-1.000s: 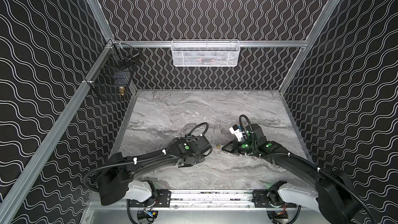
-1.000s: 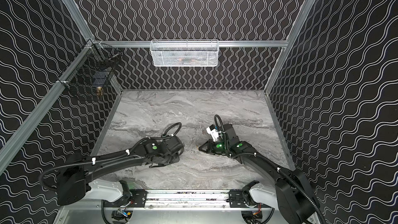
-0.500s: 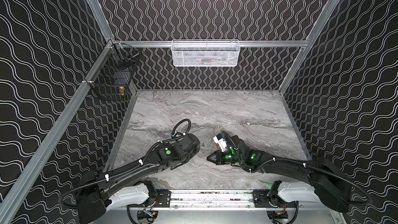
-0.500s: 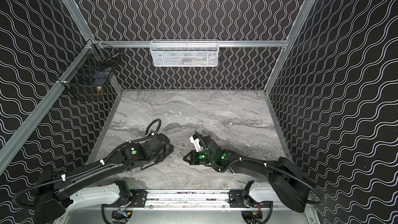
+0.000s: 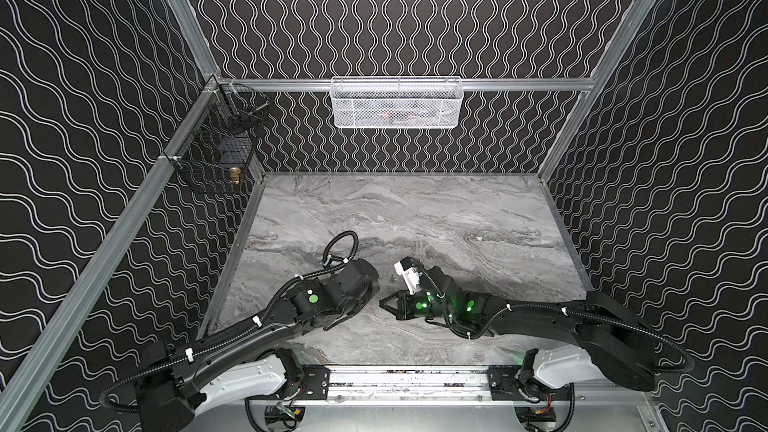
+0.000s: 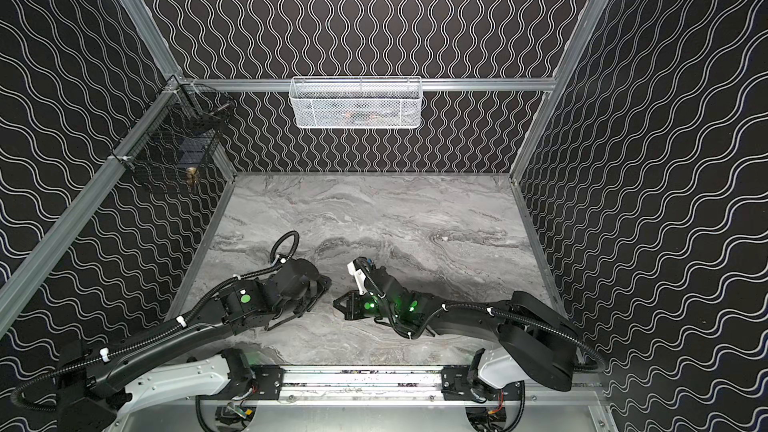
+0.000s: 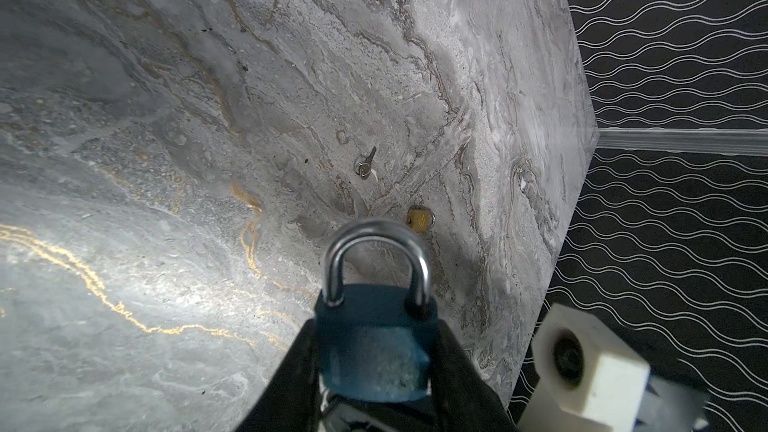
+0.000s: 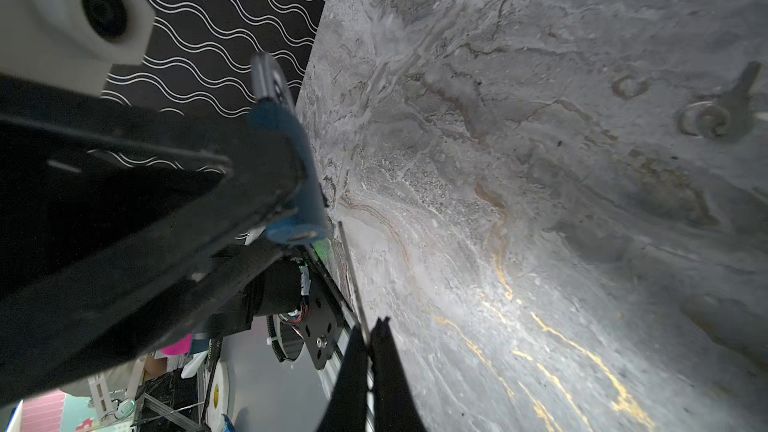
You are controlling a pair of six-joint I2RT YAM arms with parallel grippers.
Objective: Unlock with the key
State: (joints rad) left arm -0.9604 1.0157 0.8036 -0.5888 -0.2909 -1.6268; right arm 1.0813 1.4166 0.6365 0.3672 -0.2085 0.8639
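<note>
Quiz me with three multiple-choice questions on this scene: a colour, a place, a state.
1. The padlock in the left end effector has a body that is: A red; B blue; C yellow.
2. The loose key lies: A on the marble table; B in the left end effector; C stuck in the padlock.
3. The right end effector is: A wide open, empty; B shut on a thin key; C shut on the padlock.
Answers: 1 B, blue shows under the silver shackle. 2 A, it lies flat on the marble. 3 B, its fingers pinch the thin key.
</note>
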